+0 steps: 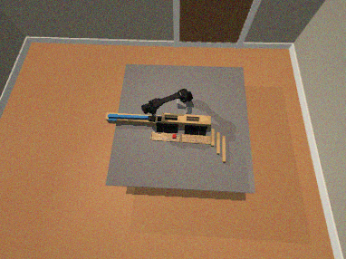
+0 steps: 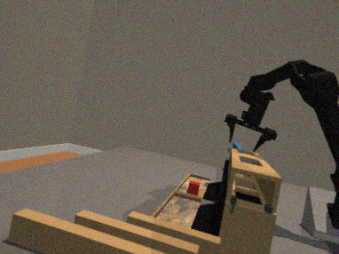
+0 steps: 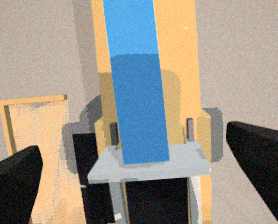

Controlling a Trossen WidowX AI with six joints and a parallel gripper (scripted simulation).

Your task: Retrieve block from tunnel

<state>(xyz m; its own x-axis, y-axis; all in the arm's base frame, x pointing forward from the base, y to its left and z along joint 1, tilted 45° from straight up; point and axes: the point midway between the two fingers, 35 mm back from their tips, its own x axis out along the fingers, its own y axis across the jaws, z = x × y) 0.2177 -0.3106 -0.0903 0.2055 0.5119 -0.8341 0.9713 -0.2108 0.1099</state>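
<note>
Hovering over the blue handle (image 1: 131,117) (image 2: 238,146) (image 3: 137,107), my pincer (image 1: 156,118) (image 2: 244,146) (image 3: 135,150) stands wide with nothing in it. Below, the handle joins a pale crosspiece (image 3: 150,162) at the wooden tunnel's (image 1: 199,120) (image 2: 250,231) mouth. A red block (image 1: 174,136) (image 2: 193,187) lies in a shallow tray (image 1: 158,137) (image 2: 177,209) (image 3: 35,97) beside the tunnel, out of the covered part. If that is my block, dragging the handle wastes effort; lowering off-centre, I could jam a fingertip on the tunnel's edge.

The wrist view's top edge cuts off the blue handle (image 3: 137,100)
</note>
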